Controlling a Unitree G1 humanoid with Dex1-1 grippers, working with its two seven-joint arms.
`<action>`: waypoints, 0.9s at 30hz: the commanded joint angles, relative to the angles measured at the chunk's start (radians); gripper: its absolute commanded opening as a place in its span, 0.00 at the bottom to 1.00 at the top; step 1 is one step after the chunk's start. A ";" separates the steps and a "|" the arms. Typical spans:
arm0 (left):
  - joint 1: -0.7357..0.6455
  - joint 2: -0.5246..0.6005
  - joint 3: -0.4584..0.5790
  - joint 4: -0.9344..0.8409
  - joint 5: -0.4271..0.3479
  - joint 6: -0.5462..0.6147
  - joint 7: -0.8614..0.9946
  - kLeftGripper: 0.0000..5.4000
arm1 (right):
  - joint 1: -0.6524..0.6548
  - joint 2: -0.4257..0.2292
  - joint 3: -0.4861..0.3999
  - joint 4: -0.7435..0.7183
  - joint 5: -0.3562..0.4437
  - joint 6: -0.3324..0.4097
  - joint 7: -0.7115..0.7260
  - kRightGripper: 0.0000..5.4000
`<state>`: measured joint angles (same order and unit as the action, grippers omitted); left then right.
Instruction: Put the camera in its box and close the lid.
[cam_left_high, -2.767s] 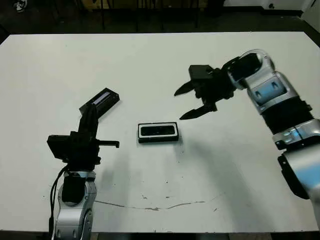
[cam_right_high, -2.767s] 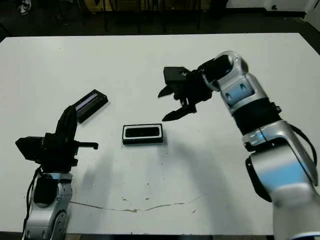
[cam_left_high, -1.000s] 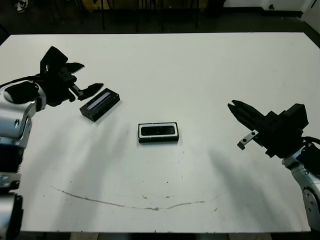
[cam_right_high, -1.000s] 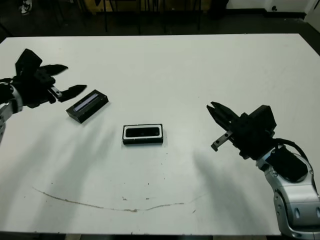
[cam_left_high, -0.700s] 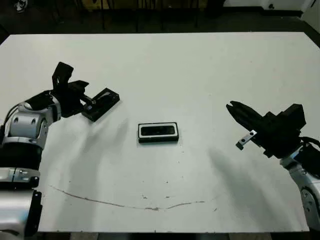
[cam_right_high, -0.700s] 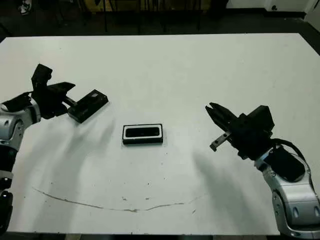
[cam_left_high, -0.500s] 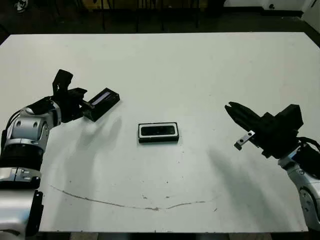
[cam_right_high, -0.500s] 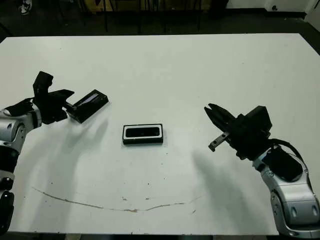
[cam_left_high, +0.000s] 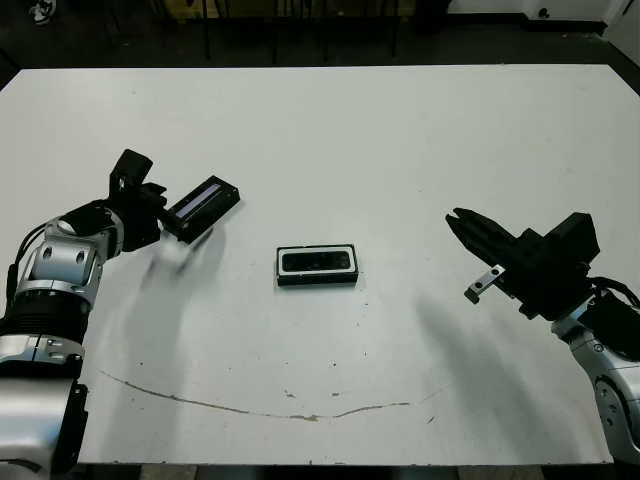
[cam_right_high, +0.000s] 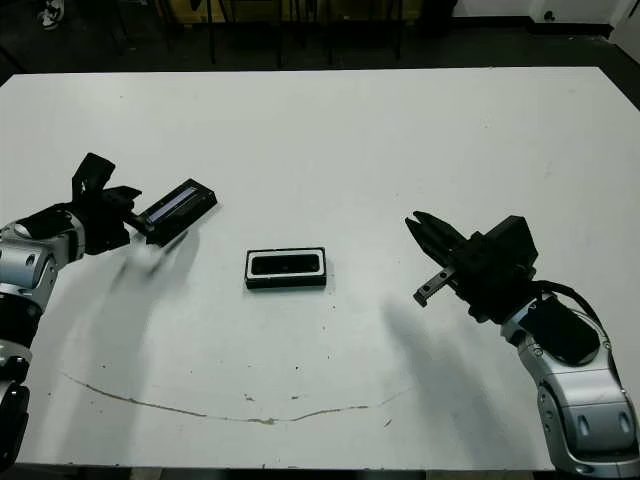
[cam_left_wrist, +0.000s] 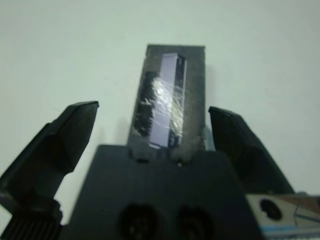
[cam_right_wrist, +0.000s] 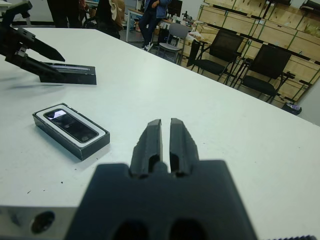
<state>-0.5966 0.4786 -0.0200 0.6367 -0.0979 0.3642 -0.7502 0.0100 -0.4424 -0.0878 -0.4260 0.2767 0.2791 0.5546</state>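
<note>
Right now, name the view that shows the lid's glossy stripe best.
Left wrist view: the lid fills the frame between the open left gripper, stripe glaring. Both eye views show it small and angled; the right wrist view shows it far off, edge-on.

Camera (cam_left_high: 317, 262) in box (cam_left_high: 317, 279) mid-table, lid (cam_left_high: 201, 207) far left

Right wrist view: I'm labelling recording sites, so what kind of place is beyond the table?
Probably a workshop or storage hall used as a lab: stacked wooden crates along the far side, empty black office chairs nearby, and people standing beyond the white table.
</note>
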 joint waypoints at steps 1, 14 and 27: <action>-0.011 0.019 -0.017 0.031 0.012 -0.013 -0.044 1.00 | 0.016 -0.011 0.004 0.000 -0.002 0.014 -0.004 0.00; -0.009 0.001 0.019 0.113 0.012 -0.014 0.021 1.00 | 0.026 -0.025 0.002 -0.027 -0.007 0.039 -0.009 0.00; 0.111 -0.072 0.062 -0.009 0.045 -0.168 0.314 0.64 | 0.035 -0.026 0.014 -0.037 -0.013 0.041 -0.028 0.00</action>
<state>-0.5111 0.4183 0.0303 0.6385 -0.0595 0.2025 -0.4627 0.0322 -0.4604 -0.0803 -0.4647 0.2731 0.3064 0.5306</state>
